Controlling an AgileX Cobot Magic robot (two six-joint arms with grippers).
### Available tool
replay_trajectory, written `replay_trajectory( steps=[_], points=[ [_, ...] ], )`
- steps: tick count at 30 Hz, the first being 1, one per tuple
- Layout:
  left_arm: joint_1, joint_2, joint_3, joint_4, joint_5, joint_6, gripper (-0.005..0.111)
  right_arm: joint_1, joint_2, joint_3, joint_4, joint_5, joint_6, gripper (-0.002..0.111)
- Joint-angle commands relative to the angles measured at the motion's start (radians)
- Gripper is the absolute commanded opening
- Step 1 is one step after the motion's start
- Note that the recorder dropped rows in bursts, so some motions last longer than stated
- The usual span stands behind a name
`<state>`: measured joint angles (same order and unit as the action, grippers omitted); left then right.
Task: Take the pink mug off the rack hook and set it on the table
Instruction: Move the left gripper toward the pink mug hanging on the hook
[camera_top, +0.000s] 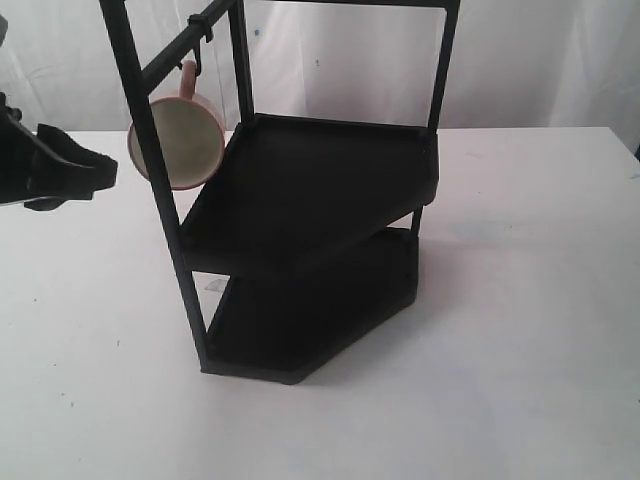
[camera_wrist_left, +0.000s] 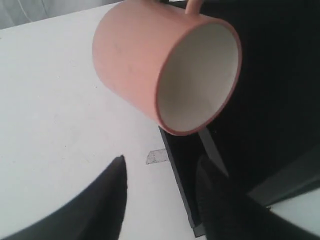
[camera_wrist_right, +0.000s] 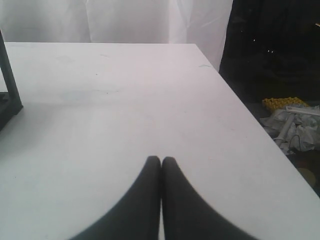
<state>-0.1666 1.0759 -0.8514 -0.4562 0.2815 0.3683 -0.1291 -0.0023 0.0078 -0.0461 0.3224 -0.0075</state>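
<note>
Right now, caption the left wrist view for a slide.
Open left gripper facing the tilted pink mug, black rack behind.

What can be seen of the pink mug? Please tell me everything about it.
The pink mug looks ceramic: salmon-pink outside, cream-white inside, with a loop handle. It is empty and looks whole. It hangs by its handle from the rack hook, tipped on its side with its mouth toward the exterior camera, partly behind the rack's front post and above the table. Only the hook is seen touching it. The left gripper, open, is near but apart.
</note>
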Motion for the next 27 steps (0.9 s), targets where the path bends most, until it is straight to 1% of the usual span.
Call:
replay_trajectory(
  steps=[1, 4, 9, 18, 22, 27],
  points=[
    [-0.008, 0.053, -0.007, -0.040, -0.055, -0.002, 0.060, -0.007, 0.002, -0.008, -0.003, -0.009, 0.002, 0.000],
    [-0.008, 0.075, -0.009, -0.040, -0.089, -0.002, 0.061, -0.007, 0.002, -0.008, -0.003, -0.009, 0.002, 0.000],
    [-0.008, 0.076, -0.009, -0.047, -0.087, -0.002, 0.061, -0.007, 0.002, -0.008, -0.003, -0.009, 0.002, 0.000],
    [-0.008, 0.101, -0.011, -0.170, -0.094, -0.002, 0.061, -0.007, 0.002, -0.008, -0.003, -0.009, 0.002, 0.000],
    [-0.008, 0.137, -0.011, -0.177, -0.157, -0.002, 0.061, -0.007, 0.002, -0.008, -0.003, -0.009, 0.002, 0.000],
    [-0.008, 0.154, -0.011, -0.177, -0.184, -0.002, 0.061, -0.007, 0.002, -0.008, -0.003, -0.009, 0.002, 0.000]
  ],
)
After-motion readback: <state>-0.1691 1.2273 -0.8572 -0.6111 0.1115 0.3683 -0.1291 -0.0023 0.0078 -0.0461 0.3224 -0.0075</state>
